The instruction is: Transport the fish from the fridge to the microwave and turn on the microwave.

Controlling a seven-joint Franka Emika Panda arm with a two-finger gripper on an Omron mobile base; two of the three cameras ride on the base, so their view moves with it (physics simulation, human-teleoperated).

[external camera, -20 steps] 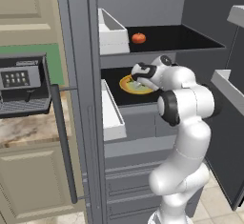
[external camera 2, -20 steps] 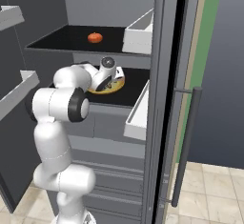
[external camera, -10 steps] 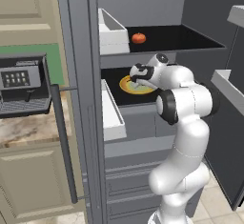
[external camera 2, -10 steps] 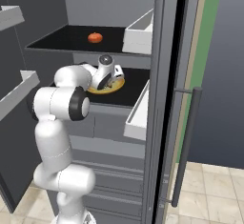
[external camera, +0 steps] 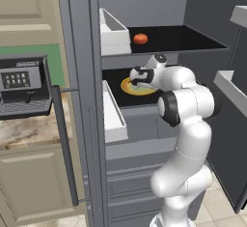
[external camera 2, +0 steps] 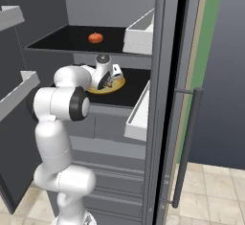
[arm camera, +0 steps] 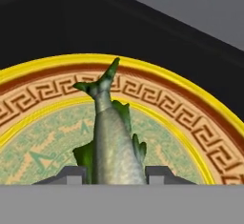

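The fish (arm camera: 114, 137), slim and greenish-grey, lies on a yellow patterned plate (arm camera: 190, 104) with its tail pointing away from the hand. My gripper (arm camera: 116, 173) has a fingertip pressed against each flank of the fish, which rests on the plate. In the base views the gripper (external camera: 136, 81) (external camera 2: 111, 81) reaches down onto the plate (external camera: 141, 92) (external camera 2: 100, 91) on the lower black shelf of the open fridge (external camera: 79, 52) (external camera 2: 162, 51). The fish itself is hidden by the hand there. The microwave is out of view.
A red tomato (external camera: 140, 38) (external camera 2: 95, 38) sits on the shelf above. White door bins (external camera: 113, 117) (external camera 2: 139, 114) flank the shelves. The long dark bar handle (external camera: 65, 148) (external camera 2: 186, 147) stands on the door. A small black appliance (external camera: 24, 88) rests on the counter at left.
The jaws have drawn in from wide open onto the fish's sides. The hand has stayed over the plate, and the base has not moved.
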